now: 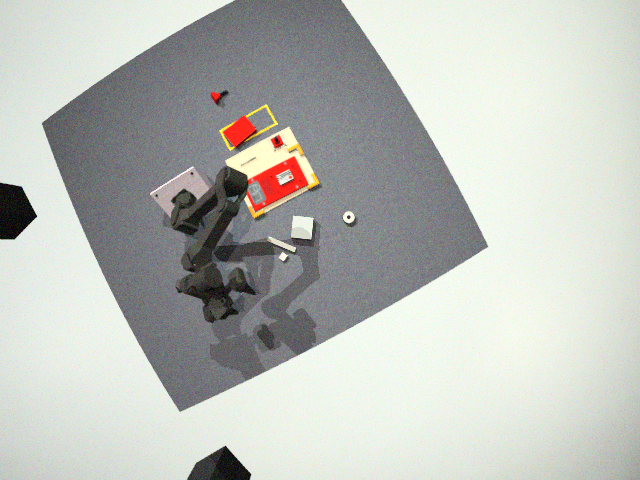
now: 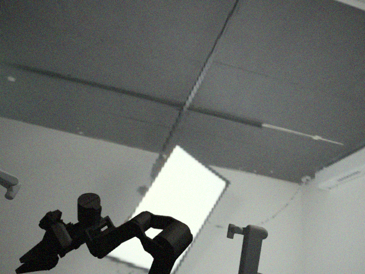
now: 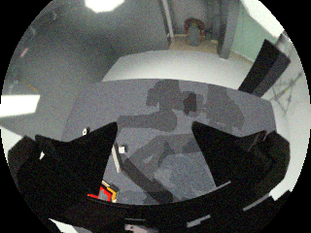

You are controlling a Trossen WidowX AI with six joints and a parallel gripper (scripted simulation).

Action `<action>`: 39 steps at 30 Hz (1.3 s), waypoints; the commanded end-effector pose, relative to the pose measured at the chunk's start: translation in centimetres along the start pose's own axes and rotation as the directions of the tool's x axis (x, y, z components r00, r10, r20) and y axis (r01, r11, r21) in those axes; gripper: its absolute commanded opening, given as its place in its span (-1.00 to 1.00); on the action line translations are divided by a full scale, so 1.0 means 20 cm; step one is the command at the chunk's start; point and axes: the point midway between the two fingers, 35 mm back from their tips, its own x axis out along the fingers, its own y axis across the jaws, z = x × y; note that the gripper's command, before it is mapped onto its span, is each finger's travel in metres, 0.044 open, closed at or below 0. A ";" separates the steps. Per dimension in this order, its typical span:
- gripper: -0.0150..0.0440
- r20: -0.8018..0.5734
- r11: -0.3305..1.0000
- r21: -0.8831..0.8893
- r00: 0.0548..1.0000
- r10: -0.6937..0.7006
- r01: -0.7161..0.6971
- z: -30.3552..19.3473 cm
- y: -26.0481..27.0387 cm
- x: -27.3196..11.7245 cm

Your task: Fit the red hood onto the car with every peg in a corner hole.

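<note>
Gripper (image 1: 245, 303) (image 2: 19, 266) (image 3: 155, 126), nearest the wrist camera: both fingers spread wide, nothing held between them. At the left of the layout in the top view, a pale pinkish plate (image 1: 192, 171) lies under the foot of the dark arm (image 1: 211, 232) (image 2: 177, 234). The arm bends over beside the cream board, its gripper well apart from the red parts. Next to the right, a small red cone-shaped piece with a dark end (image 1: 216, 97) lies by itself. A flat-topped red block (image 1: 239, 130), consistent with the hood, rests at the left part of a yellow rectangular frame (image 1: 271, 114); its corner holes are too small to verify. Just beside it is a cream board (image 1: 263, 150) (image 3: 113, 190) with yellow corners, carrying a printed red panel (image 1: 303, 173) and a small red-and-black part (image 1: 277, 141). Engine and pegs cannot be confirmed at this scale. Further on are a thin white strip (image 1: 281, 244) (image 3: 116, 159), a small white cube (image 1: 283, 256) (image 3: 122, 149) near it, a pale block (image 1: 302, 227), and, rightmost, a white ring (image 1: 344, 219).
</note>
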 end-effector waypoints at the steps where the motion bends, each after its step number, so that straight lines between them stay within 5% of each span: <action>1: 1.00 0.001 1.000 0.002 1.000 0.002 -0.002 0.00 0.00 0.00; 24: 1.00 0.208 0.801 0.445 0.916 0.342 -0.400 0.20 0.01 0.28; 39: 1.00 0.149 0.536 0.714 0.846 0.512 -0.451 0.11 0.27 0.65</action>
